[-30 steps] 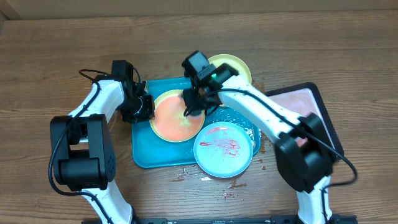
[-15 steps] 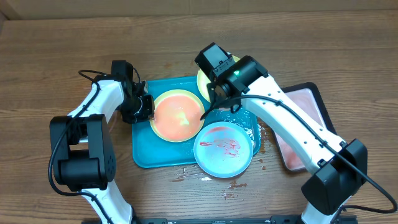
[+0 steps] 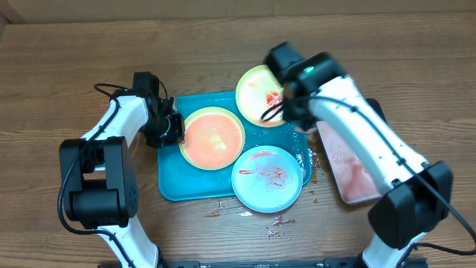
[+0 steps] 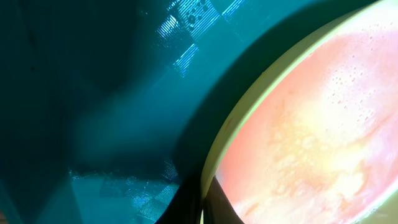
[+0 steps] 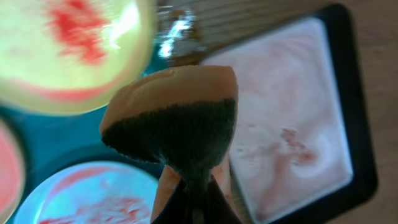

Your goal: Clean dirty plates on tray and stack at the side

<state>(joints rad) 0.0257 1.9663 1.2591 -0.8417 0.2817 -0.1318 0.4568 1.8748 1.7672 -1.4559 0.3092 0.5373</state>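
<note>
Your left tool (image 3: 172, 128) pinches the rim of the round yellow-green plastic plate (image 3: 213, 138) just right of it, on the big teal plastic tray (image 3: 169, 187). Your right tool (image 5: 193, 186), pinching an orange-and-black sponge (image 5: 171, 118), has swung off that plate toward the black-rimmed pink tray (image 5: 298, 124). The plate is still smeared, so probably a rinse.

From above, the white right arm (image 3: 364, 141) hides much of the black-rimmed rectangular tray with a pinkish inside (image 3: 346, 175) and overlaps the right edge of the far yellow-green round plastic plate (image 3: 253, 93). In the left wrist view, the left gripper (image 4: 198, 208) is only a dark wedge cut by the bottom edge. It pinches the rim of the orange-smeared yellow-green round plastic plate (image 4: 311, 124), itself cut off right and below. In the right wrist view, the orange-topped, dark-bottomed sponge (image 5: 171, 118) covers the fingertips of the clamped right gripper (image 5: 193, 199), and the far plate is blurred.
</note>
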